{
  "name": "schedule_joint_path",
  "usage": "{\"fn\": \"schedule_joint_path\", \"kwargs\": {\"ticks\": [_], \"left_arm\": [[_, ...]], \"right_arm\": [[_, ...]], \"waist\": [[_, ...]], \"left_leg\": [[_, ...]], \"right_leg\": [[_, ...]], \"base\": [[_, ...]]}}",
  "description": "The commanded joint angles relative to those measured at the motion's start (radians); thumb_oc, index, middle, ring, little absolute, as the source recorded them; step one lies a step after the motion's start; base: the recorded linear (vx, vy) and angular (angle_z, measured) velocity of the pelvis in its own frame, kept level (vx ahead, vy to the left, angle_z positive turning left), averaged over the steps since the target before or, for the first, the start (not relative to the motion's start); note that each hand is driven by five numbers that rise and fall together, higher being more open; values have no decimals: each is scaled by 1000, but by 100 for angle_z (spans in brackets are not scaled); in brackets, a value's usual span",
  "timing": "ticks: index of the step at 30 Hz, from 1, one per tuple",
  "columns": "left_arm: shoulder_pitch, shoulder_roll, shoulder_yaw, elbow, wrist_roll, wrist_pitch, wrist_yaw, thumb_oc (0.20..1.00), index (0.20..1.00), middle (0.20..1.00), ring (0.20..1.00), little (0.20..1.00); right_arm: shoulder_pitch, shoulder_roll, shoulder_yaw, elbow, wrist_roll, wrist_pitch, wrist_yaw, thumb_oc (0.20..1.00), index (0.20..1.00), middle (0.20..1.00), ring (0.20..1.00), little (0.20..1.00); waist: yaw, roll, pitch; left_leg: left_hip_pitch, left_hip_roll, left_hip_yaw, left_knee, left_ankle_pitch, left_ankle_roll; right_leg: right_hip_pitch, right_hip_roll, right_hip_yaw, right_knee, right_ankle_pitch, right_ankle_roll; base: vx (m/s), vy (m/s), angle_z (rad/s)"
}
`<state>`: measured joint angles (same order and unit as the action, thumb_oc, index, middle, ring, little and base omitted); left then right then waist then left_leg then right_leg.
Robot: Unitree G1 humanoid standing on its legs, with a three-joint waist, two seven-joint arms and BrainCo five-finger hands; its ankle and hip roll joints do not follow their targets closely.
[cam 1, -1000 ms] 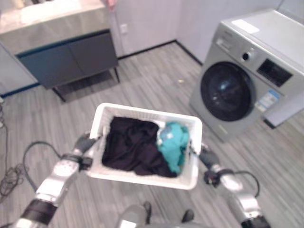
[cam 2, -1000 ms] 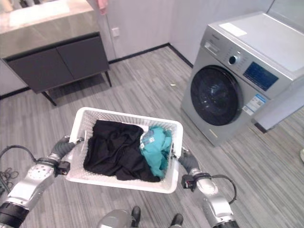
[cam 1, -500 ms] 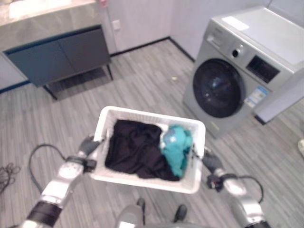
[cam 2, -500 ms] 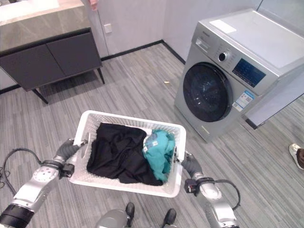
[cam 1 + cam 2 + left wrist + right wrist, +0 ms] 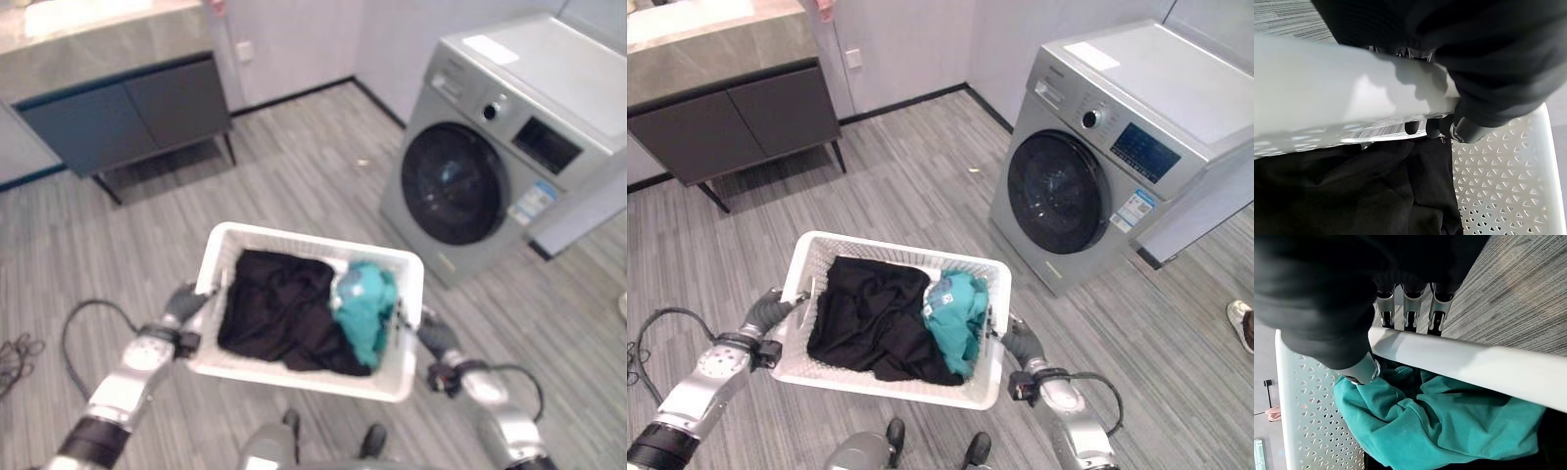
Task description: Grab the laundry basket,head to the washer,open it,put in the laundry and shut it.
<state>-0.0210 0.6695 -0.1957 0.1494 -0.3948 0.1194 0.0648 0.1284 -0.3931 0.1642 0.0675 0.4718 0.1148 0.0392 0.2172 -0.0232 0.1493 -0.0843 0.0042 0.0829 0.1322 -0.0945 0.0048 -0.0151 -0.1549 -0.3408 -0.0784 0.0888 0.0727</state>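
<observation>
I hold a white perforated laundry basket (image 5: 992, 328) off the floor between both hands. Inside lie a black garment (image 5: 867, 318) and a teal garment (image 5: 955, 313). My left hand (image 5: 764, 313) is curled round the basket's left rim (image 5: 1327, 93), fingertips (image 5: 1422, 128) hooked under it. On the opposite side, my right hand (image 5: 1019, 343) grips the right rim (image 5: 1464, 362), with its fingers (image 5: 1410, 308) wrapped over the edge. The silver front-loading washer (image 5: 1117, 147) stands ahead to the right, its round dark door (image 5: 1058, 191) closed.
A dark cabinet (image 5: 735, 117) with a stone top stands against the far wall on the left. Grey plank floor (image 5: 921, 196) lies open between me and the washer. A person's shoe (image 5: 1241, 323) shows at the right edge.
The view has shifted slightly; the washer sits a little farther right and lower in the picture. Both hands still hold the basket the same way.
</observation>
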Motion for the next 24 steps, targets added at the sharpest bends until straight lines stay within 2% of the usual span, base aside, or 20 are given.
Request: {"fn": "schedule_joint_path", "kwargs": {"ticks": [1, 16, 24], "left_arm": [[-89, -53, -48, -82, -67, -125, -118, 200, 200, 200, 200, 200], [-54, -59, -43, -87, -68, -133, -128, 200, 200, 200, 200, 200], [-55, -66, -35, -82, -67, -133, -122, 200, 200, 200, 200, 200]], "right_arm": [[-42, 33, 59, -68, 33, -83, 139, 200, 200, 200, 200, 200], [-27, 18, 48, -63, 16, -94, 143, 200, 200, 200, 200, 200], [-15, 23, 33, -57, 10, -98, 135, 200, 200, 200, 200, 200]], "waist": [[6, 15, -56], [-2, 52, -48], [-10, 59, -48]], "left_leg": [[-96, 38, -40, -50, 74, 11], [-93, 23, -46, -56, 75, 13], [-88, 17, -42, -59, 72, 19]], "right_leg": [[131, -53, -46, 80, -169, 59], [126, -63, -52, 86, -173, 60], [124, -69, -48, 87, -170, 61]], "base": [[0, 0, 0], [0, 0, 0], [0, 0, 0]]}}
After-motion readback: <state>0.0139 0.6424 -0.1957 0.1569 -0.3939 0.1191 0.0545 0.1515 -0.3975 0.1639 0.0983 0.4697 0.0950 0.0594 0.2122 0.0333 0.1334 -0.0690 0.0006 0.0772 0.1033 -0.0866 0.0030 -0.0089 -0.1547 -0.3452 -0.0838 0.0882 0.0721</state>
